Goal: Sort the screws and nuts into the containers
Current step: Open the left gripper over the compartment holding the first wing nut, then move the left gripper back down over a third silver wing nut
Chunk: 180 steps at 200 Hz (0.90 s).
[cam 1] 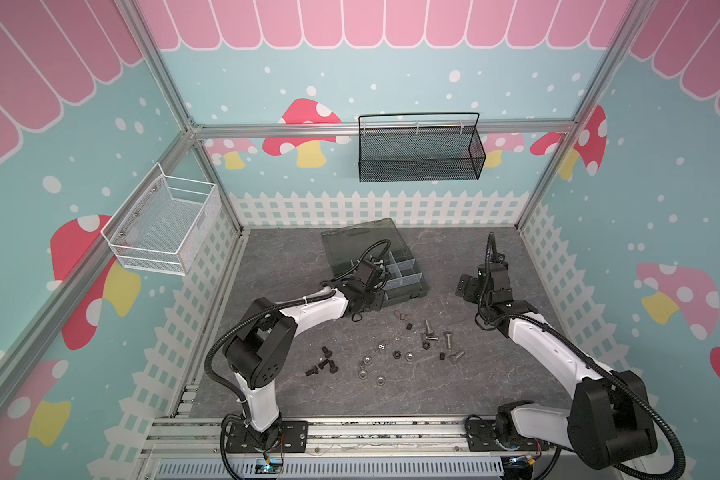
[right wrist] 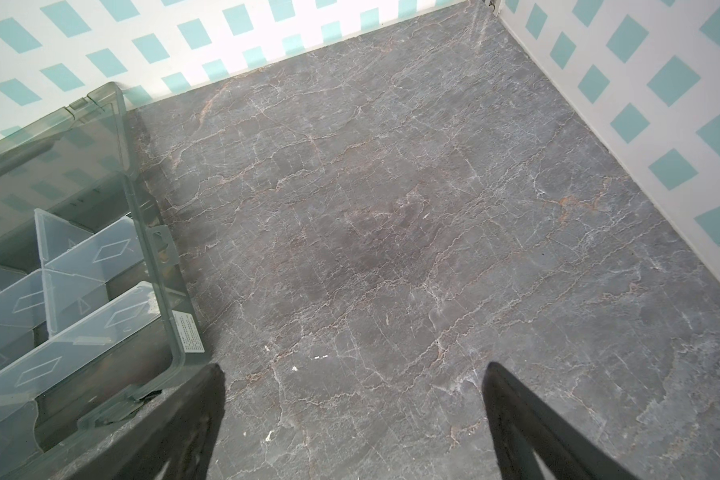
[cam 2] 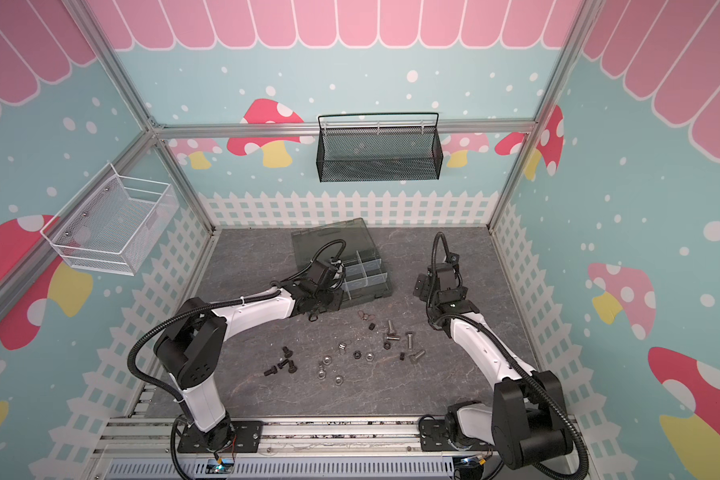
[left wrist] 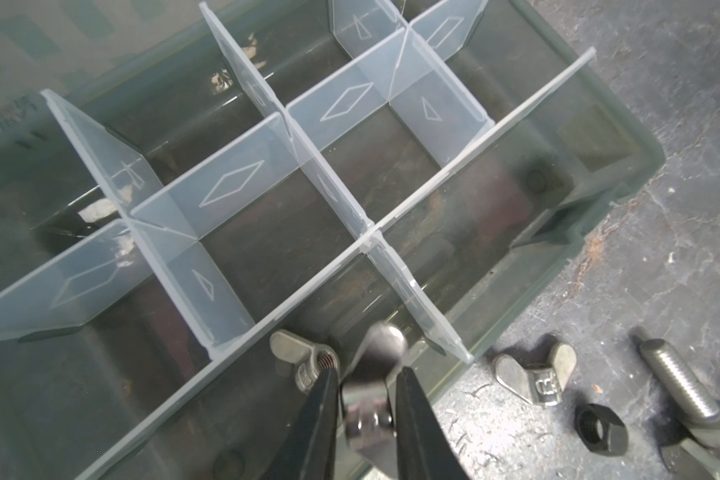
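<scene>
The dark smoky organiser box (cam 1: 417, 291) lies with its lid open at the back middle of the table, its compartments (left wrist: 267, 245) split by translucent dividers. My left gripper (left wrist: 364, 372) hangs over the box's near compartment, jaws slightly parted. A blurred silver wing nut (left wrist: 368, 399) is between the fingers, loose and in motion. Another wing nut (left wrist: 304, 357) lies in that compartment. Outside the box lie a wing nut (left wrist: 533, 374), a black hex nut (left wrist: 601, 428) and a silver bolt (left wrist: 682, 386). My right gripper (right wrist: 354, 374) stands wide open over bare table, right of the box.
Black bolts (cam 1: 323, 365), silver nuts (cam 1: 366, 361) and silver bolts (cam 1: 429, 332) lie scattered on the table in front of the box. A black mesh basket (cam 1: 420, 149) hangs on the back wall and a white wire basket (cam 1: 163, 224) on the left wall.
</scene>
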Motion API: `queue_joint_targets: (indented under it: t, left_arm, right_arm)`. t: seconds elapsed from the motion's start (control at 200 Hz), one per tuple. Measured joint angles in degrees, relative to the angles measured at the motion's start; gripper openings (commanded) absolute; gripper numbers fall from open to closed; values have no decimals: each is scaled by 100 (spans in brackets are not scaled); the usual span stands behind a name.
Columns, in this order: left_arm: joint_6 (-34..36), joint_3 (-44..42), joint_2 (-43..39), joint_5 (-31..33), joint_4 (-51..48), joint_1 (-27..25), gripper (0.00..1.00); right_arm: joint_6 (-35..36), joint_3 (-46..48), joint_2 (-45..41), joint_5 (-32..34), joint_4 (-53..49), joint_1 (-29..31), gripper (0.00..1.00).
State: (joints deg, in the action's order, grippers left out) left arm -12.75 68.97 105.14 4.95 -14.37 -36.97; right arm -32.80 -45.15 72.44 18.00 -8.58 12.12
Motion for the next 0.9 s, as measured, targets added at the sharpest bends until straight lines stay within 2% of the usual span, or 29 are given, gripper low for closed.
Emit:
queue_joint_targets:
  t: [0.13,0.45,0.725,0.9]
  left_arm:
    - [20,68,0,-2,22,0,35]
    - [15,57,-76,-2,50,0,38]
    - [-190,-483,-1211,48,13,-66,51]
    - [-439,-927,-1941,262,-181,-452,55]
  right_arm:
    - [2,0,0,0,0,0,98]
    - [17,-37,0,0,-2,0,98]
    - [15,-44,0,0,-4,0,98]
    - [13,-44,0,2,-4,0,98]
